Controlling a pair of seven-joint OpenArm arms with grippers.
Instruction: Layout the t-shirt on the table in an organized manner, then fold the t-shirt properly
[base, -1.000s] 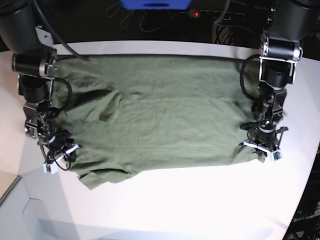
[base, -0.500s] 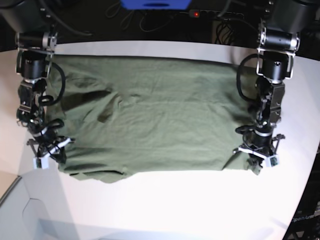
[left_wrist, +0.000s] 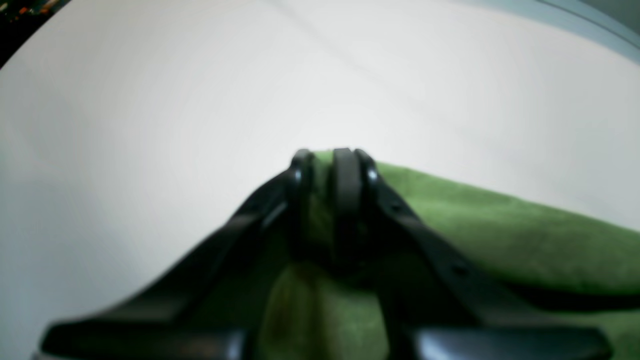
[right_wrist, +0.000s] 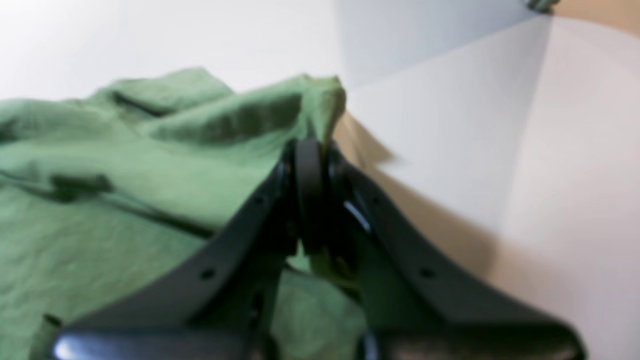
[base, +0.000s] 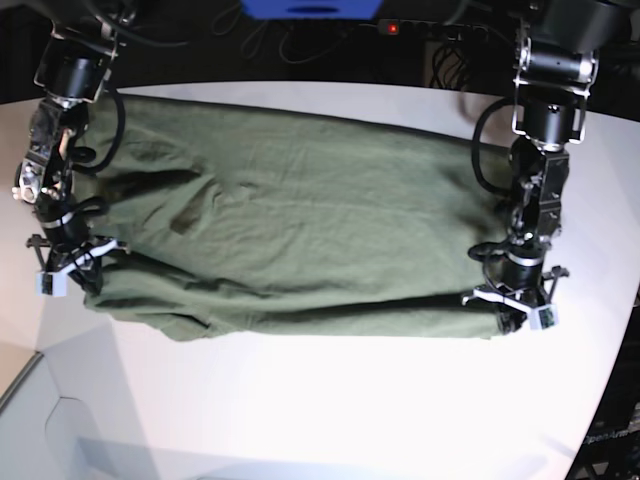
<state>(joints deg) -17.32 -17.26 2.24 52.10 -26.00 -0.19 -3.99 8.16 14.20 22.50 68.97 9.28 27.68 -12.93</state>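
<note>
White table (base: 330, 410) — t-shirt (base: 300, 230) spans long axis between my left gripper (base: 508, 305) and right gripper (base: 62, 275), both clamped on its near-edge corners.

the base view was lit from above and fairly sharp, with strong glare washing out the near part of the table (base: 330, 400) into flat white. the background beyond the far edge was dark. the t-shirt (base: 300, 230) showed soft shadowed creases. both wrist views were blurred and out of focus, their dark gripper frames smeared at the bottom edge. the left wrist view curved at its corners like a wide lens. in the right wrist view a warm tan shadow lay beside the cloth.
</note>
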